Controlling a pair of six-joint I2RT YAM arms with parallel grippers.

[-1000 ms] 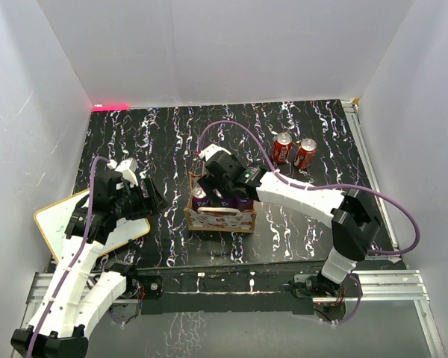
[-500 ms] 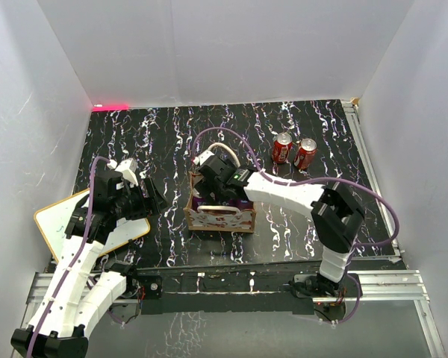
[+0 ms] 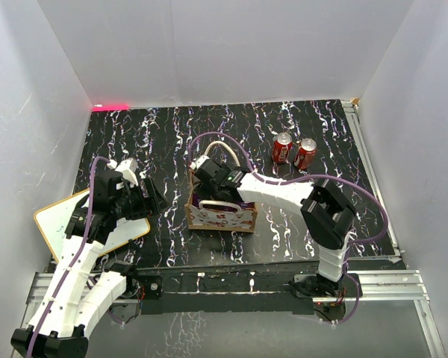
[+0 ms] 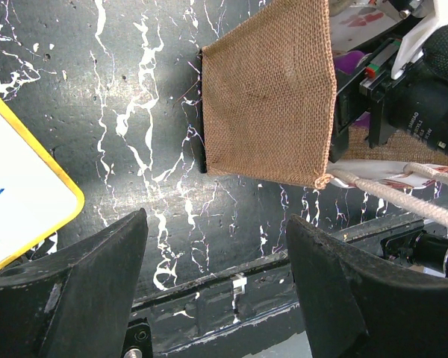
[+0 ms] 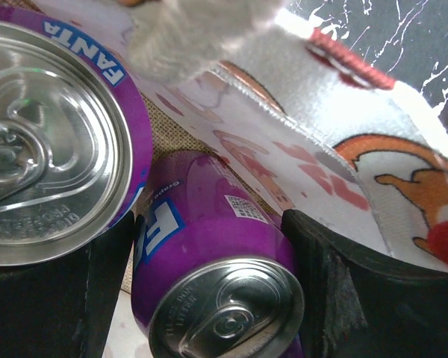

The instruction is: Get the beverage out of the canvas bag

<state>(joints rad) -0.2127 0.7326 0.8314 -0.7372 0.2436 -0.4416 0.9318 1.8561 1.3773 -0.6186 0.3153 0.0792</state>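
purple aluminium shows between the fingers of the right gripper (image 5: 209, 239), which sits inside the bag (image 3: 219, 216) near the middle of the table (image 3: 157, 142). the purple can (image 5: 216, 313) stands there, just beside a second can (image 5: 45, 142) of the same drink, with the bag's printed lining close on its other side. the right gripper is spread wide, one finger on each side of the purple can; whether the pads touch its wall cannot be told. the left gripper (image 4: 216, 224) is spread too, holding nothing, well above the table just beside the bag's woven end wall.

the can looks sealed, so it is likely full: fairly heavy for its size, stiff, smooth and rather slippery on its painted side. the best hold would be across the round body below the top rim, firm enough not to slip but not so hard as to dent it. the bag is soft and light, so it may lift or tip with the can, and the rope handle (image 4: 403, 198) could snag the arm.

the bottom of the bag and the lower part of both cans are hidden. from above, the arm covers the opening, so how many cans are inside is unclear. a blurred pale shape at the top of the right wrist view is probably the other handle. two red cans (image 3: 283, 148) stand close together at the back right, and a white board (image 3: 56, 216) lies at the left edge.
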